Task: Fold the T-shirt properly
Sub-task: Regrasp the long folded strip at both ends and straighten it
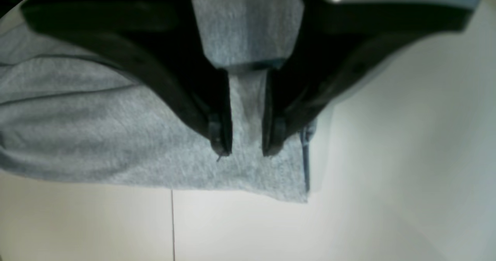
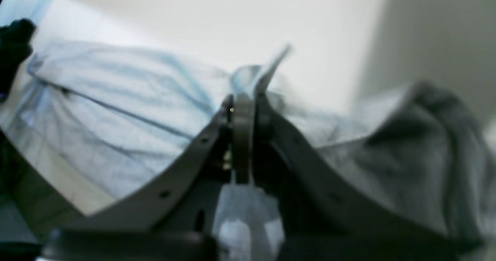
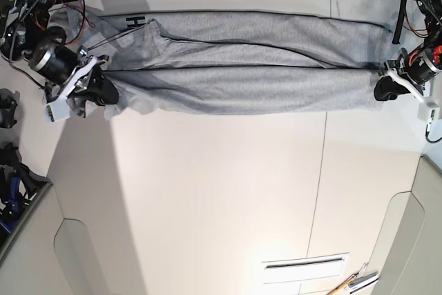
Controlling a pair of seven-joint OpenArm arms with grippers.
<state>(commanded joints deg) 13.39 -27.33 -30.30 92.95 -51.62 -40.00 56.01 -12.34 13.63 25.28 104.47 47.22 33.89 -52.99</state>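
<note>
Left wrist view: left gripper (image 1: 247, 150) with fingers moderately apart over the grey T-shirt (image 1: 166, 137), fabric visible between the fingertips but not pinched; straight seam (image 1: 173, 226) in the pale surface (image 1: 348, 222) beyond the cloth, and the shirt's squared end close-up. Right wrist view: right gripper (image 2: 252, 106) closed on a raised pinch of T-shirt, with a small tuft projecting past the fingertips; long creases towards the far end, a detail also visible in the base view. Base view: T-shirt in a long, layered strip along the surface's upper edge, near both upper corners; right gripper at the left end, left gripper at the right end; only here, fragment of black lettering (image 3: 136, 21) and pens (image 3: 349, 280) near the lower right corner.
</note>
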